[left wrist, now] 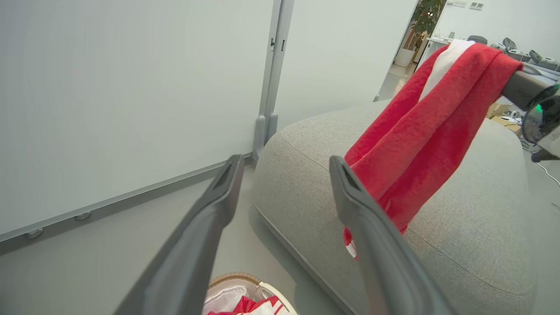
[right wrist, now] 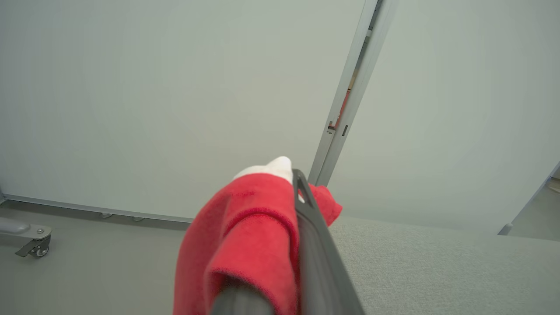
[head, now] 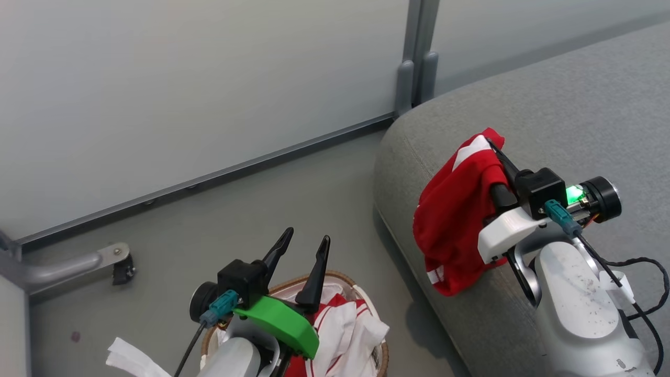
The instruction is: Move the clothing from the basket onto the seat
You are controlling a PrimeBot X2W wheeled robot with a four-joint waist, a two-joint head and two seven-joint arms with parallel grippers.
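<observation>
the soft red sports garment with a white stripe (head: 453,214) hangs limp from the right gripper (head: 496,151), whose two long dark fingers are clenched on a bunched fold near the garment's top. it droops over the rounded front edge of the large grey fabric sofa (head: 576,120), and whether its lower hem touches the cushion i cannot tell. it looks light and floppy with a slightly fleecy surface, so it should slump into a heap once let go. it is not fragile. in the right wrist view the cloth (right wrist: 249,227) wraps over one finger, so it may cling on release. a gathered fold is the sensible place to pinch.

the small oval white basket with a brown woven rim (head: 385,358) sits on the floor beside the sofa. it holds a crumpled white garment with red trim (head: 340,319), piled up to the rim. the left gripper (head: 306,238) hovers above it, fingers spread and holding nothing.
</observation>
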